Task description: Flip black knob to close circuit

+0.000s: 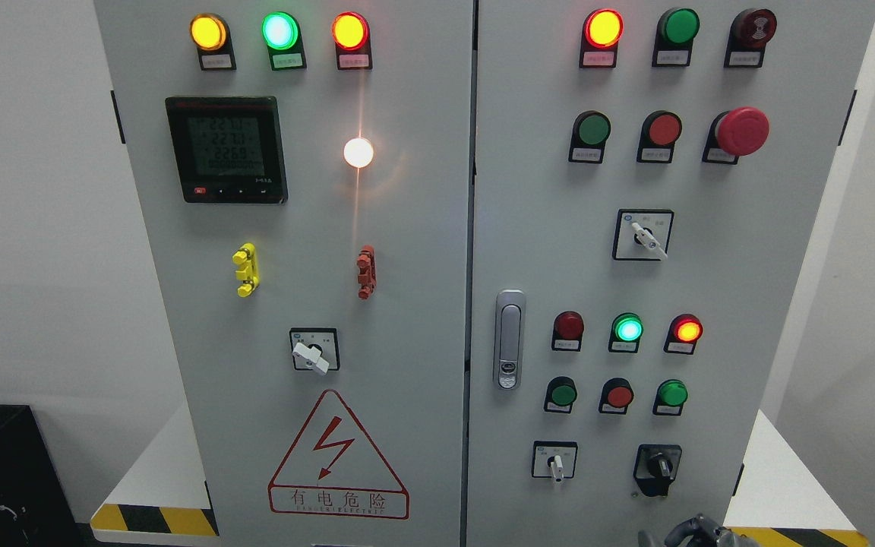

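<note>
Just creeping into the bottom edge, right of centre, a dark grey robot hand is the nearest thing to the camera. Only its knuckled top shows, so which arm it belongs to cannot be read, and whether its fingers are spread or curled cannot be told; nothing seems to be in its grasp. It sits directly below the black rotary knob on its black square plate, low on the right door of the tall grey metal switch cabinet, close beneath it but apart.

My judgement is that the step in hand is the approach. To do it well the hand should rise straight up to the knob, pinch the raised bar across its flats and twist about the knob's own axis, not push sideways. The pointer appears to stand roughly upright (its legend is too small to read), so the closing direction should be confirmed by feel of the detent.

Keep clear of the small white-handled selector switch to the left on the same row, and of the round green push button just above; a stray knuckle could nudge either. The silver door latch handle lies farther left, well out of the way.
</note>
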Available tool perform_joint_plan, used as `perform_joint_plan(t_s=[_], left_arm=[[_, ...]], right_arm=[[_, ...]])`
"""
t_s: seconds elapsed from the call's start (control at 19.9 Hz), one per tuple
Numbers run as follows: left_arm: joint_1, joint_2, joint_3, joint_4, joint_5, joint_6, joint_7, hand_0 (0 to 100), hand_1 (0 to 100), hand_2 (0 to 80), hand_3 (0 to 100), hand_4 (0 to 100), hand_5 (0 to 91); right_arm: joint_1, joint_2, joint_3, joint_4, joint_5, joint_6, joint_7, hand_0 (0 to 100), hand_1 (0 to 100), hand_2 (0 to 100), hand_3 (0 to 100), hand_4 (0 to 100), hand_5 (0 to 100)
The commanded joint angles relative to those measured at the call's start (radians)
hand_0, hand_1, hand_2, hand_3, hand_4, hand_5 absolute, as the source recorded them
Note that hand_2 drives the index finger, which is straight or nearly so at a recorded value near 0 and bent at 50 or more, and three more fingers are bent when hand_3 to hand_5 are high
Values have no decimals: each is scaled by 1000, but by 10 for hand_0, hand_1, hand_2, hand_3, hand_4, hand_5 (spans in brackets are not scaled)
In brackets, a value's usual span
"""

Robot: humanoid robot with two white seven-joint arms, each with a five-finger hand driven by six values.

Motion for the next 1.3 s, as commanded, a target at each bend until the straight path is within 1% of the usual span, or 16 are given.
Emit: perform_joint_plan(t_s=[0.0, 0.05, 0.1, 0.15, 0.2, 0.25, 0.45, 0.5, 0.6, 0.65, 0.75, 0.8, 0.9, 1.05, 1.15, 1.25], left_arm=[[23, 0, 0, -31, 0, 1, -1, 120, 556, 0, 0, 0, 0], [23, 0, 0, -31, -1, 1, -1, 120, 556, 0, 0, 0, 0], [23, 0, 0, -31, -1, 1, -1, 120, 556, 0, 0, 0, 0], [23, 0, 0, -31, 0, 1, -1, 120, 556, 0, 0, 0, 0], [23, 0, 0, -31, 0, 1, -1, 120, 556, 0, 0, 0, 0], [23, 0, 0, -31, -1, 1, -1, 120, 556, 0, 0, 0, 0], [23, 0, 0, -31, -1, 1, -1, 120, 556, 0, 0, 0, 0], [23, 0, 0, -31, -1, 1, -1, 120, 556, 0, 0, 0, 0], [23, 0, 0, -29, -1, 1, -1, 120, 556, 0, 0, 0, 0], [23, 0, 0, -29, -1, 1, -1, 120, 556, 0, 0, 0, 0], [23, 0, 0, -31, 0, 1, -1, 120, 556, 0, 0, 0, 0], [23, 0, 0, -31, 0, 1, -1, 120, 556, 0, 0, 0, 0], [23, 2, 0, -31, -1, 1, -1, 120, 556, 0, 0, 0, 0], [23, 0, 0, -31, 0, 1, -1, 120, 556, 0, 0, 0, 0], [23, 0, 0, -31, 0, 1, -1, 120, 556, 0, 0, 0, 0], [23, 0, 0, -31, 0, 1, -1, 120, 556, 0, 0, 0, 0]], right_arm=[[99, 8, 50, -127, -256, -15, 2, 0, 99, 299, 435, 422, 378], [107, 8, 51, -133, -314, -20, 2, 0, 99, 299, 435, 422, 378], [113, 8, 51, -141, -377, -23, 2, 0, 100, 239, 360, 345, 305], [118, 8, 53, -148, -438, -24, 2, 0, 103, 223, 331, 312, 246], [124, 8, 53, -155, -487, -29, 2, 0, 103, 210, 311, 293, 216], [130, 8, 53, -156, -529, -47, 2, 0, 103, 196, 285, 264, 181], [159, 8, 70, -155, -624, -121, 5, 0, 101, 147, 225, 178, 91], [164, 8, 71, -153, -640, -130, 11, 0, 97, 136, 218, 169, 82], [176, 8, 81, -153, -676, -135, 33, 0, 74, 82, 165, 114, 24], [181, 7, 84, -152, -692, -144, 57, 0, 68, 71, 155, 103, 12], [200, 7, 84, -147, -718, -179, 111, 0, 47, 8, 70, 23, 0], [207, 7, 87, -144, -733, -191, 129, 0, 44, 0, 56, 9, 0], [213, 7, 96, -135, -758, -202, 137, 0, 29, 0, 19, 0, 0], [222, 5, 99, -125, -793, -204, 143, 0, 17, 0, 0, 0, 0], [227, 5, 105, -116, -799, -204, 166, 0, 11, 0, 0, 0, 0], [230, 5, 105, -110, -801, -205, 169, 0, 6, 0, 0, 0, 0]])
